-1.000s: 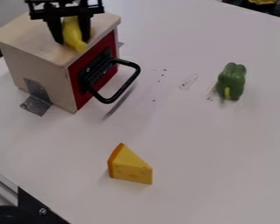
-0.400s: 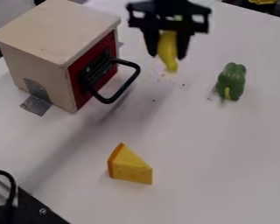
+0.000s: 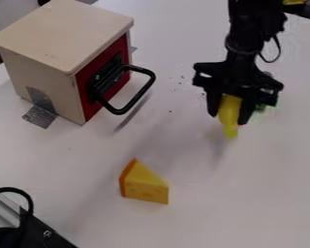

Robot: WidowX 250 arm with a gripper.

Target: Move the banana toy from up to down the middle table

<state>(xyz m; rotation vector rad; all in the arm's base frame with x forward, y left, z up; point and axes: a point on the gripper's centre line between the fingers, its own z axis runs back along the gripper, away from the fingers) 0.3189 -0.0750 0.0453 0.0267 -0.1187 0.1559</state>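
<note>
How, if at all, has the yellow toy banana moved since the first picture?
Yes. In the black gripper, the banana has moved right and down the view, away from the red-fronted wooden box.

The gripper [image 3: 228, 118] carries the banana [image 3: 229, 127] from above the box [image 3: 64, 34] toward the table's [image 3: 209, 213] right edge, now partly covering the pepper [image 3: 262, 107]; a cable loop [image 3: 29, 200] now rises by the left edge.

From my seat I count one toy banana [image 3: 229, 112] at three o'clock in the camera view, one toy cheese wedge [image 3: 145, 187] at six, and one green toy pepper [image 3: 262, 106], mostly hidden, between two and three. That's three toy foods. I also count one wooden box [image 3: 60, 34] between ten and eleven, with one black handle [image 3: 142, 95].
</note>
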